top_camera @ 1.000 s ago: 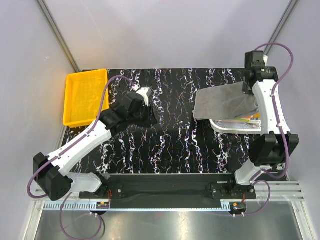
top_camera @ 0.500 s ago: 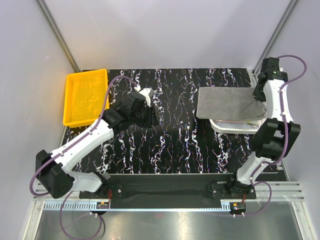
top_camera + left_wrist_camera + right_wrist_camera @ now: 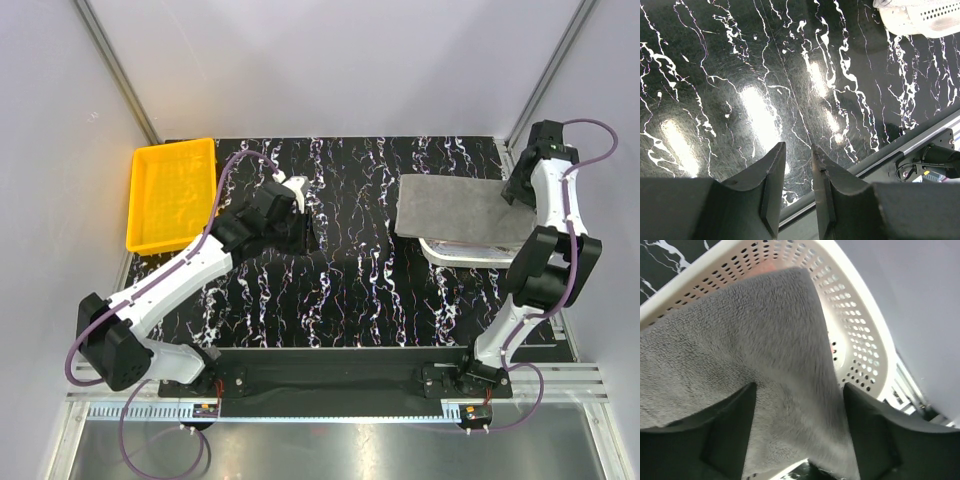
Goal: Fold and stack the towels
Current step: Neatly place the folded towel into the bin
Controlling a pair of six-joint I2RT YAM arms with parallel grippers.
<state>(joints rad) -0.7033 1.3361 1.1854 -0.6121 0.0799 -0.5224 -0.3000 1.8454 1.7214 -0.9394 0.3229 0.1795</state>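
A plain grey towel lies spread flat at the right of the table, its near edge draped over the white slotted basket. In the right wrist view the same towel fills the frame over the basket's rim. My right gripper sits at the towel's far right corner, and its jaws stand wide open with the cloth lying loose below them. My left gripper hovers over the bare table left of centre. Its jaws are slightly apart with nothing between them. Whatever lies in the basket is hidden under the grey towel.
A yellow plastic bin stands at the table's far left. The black marbled tabletop runs between the two arms. The basket's corner shows at the top right of the left wrist view, and the table's front rail crosses its lower right.
My right gripper has opened and let go of the grey towel, which dropped flatter over the basket. The right arm swung toward the right wall. The left arm barely shifted.
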